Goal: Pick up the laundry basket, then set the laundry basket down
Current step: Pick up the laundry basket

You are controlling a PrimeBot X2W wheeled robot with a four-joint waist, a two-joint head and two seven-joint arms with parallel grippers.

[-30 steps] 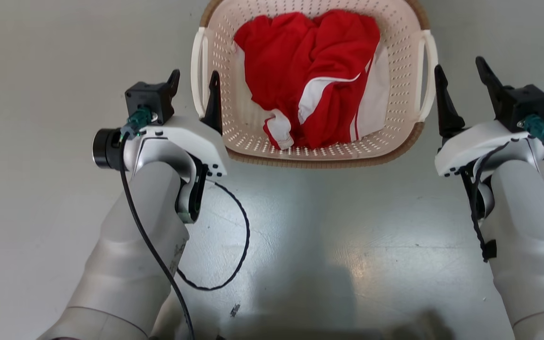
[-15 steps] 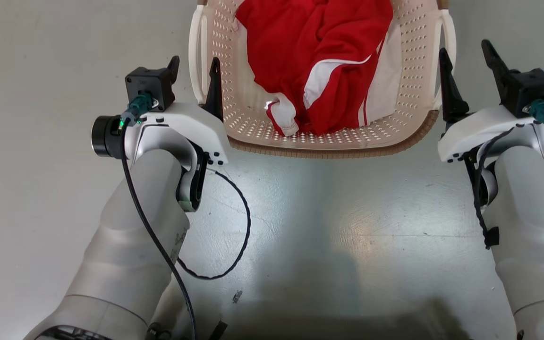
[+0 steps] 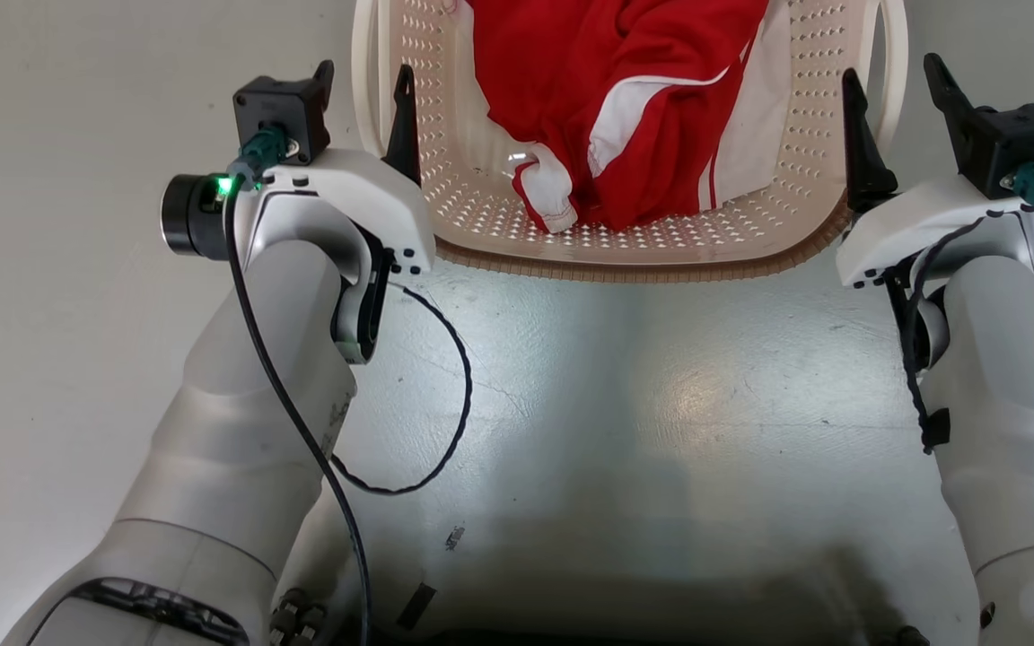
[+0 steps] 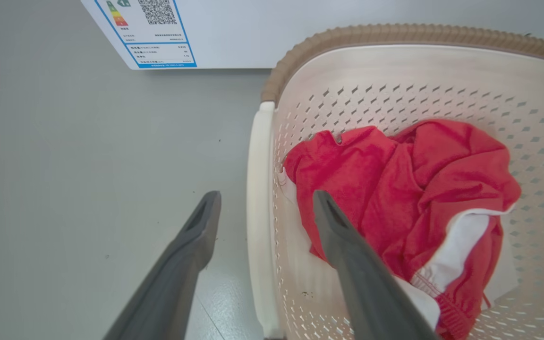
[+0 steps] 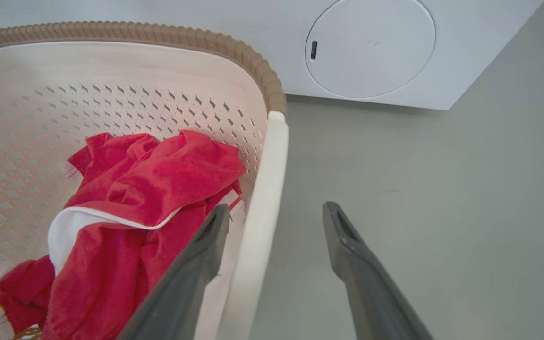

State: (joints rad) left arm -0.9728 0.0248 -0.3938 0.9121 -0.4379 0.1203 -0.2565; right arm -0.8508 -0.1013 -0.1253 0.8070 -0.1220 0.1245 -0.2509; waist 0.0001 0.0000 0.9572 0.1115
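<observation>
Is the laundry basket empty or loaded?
Loaded. A crumpled red-and-white garment lies inside the basket, covering much of its perforated floor.

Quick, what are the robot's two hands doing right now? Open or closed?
Left gripper: open, holding nothing, straddling the left handle of the laundry basket.
Right gripper: open, holding nothing, straddling the right handle.

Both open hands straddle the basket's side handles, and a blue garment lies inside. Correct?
No: the garment in the laundry basket is red and white, not blue, as the head view shows. The open left hand and right hand do straddle its handles.
</observation>
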